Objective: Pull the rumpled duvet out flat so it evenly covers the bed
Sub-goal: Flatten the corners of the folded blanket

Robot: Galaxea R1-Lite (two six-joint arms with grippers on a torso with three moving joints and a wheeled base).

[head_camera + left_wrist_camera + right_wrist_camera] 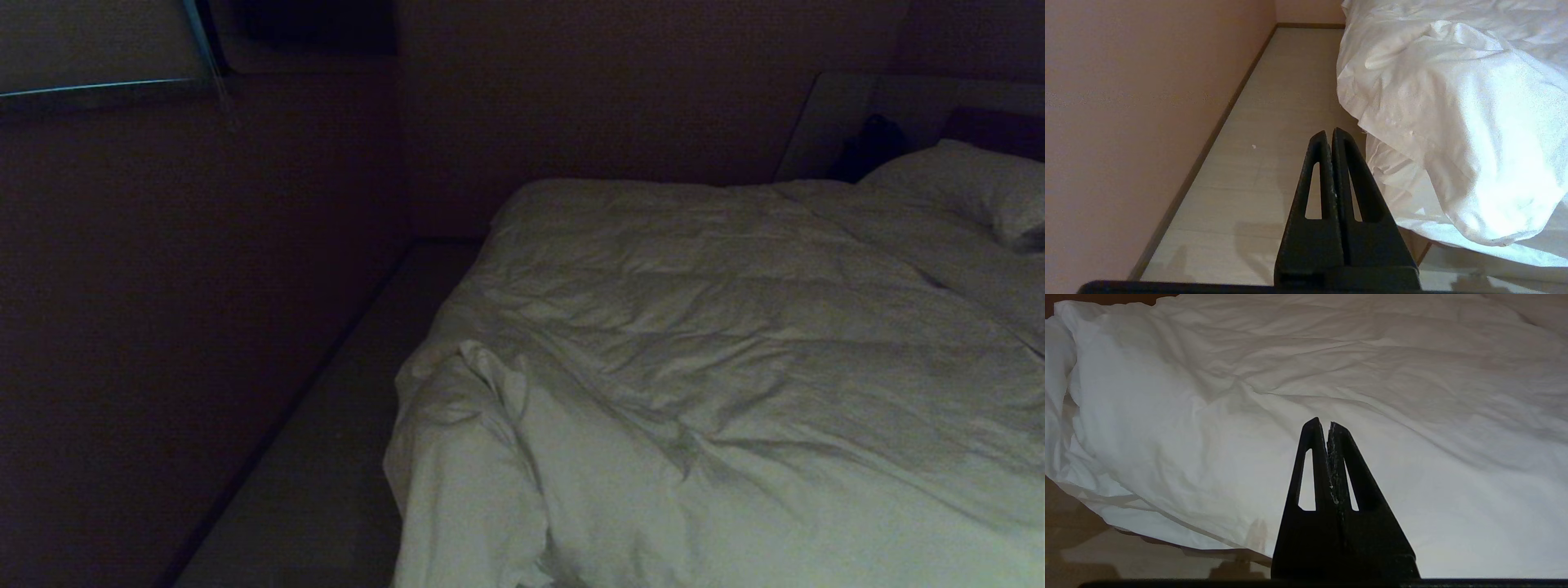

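The white creased duvet (735,351) lies over the bed, with a bunched fold at its near left corner (482,367) hanging down the side. Neither arm shows in the head view. My left gripper (1329,132) is shut and empty, held over the floor strip beside the bed, short of the hanging duvet corner (1453,122). My right gripper (1323,424) is shut and empty too, pointing at the duvet's (1331,375) near part without touching it. The bed's base is mostly hidden under the cloth.
A dark wall (204,286) runs along the left, leaving a narrow pale floor strip (343,425) between it and the bed. A white pillow (971,184) lies at the far right by the headboard panel (849,114). A window edge (98,49) shows at top left.
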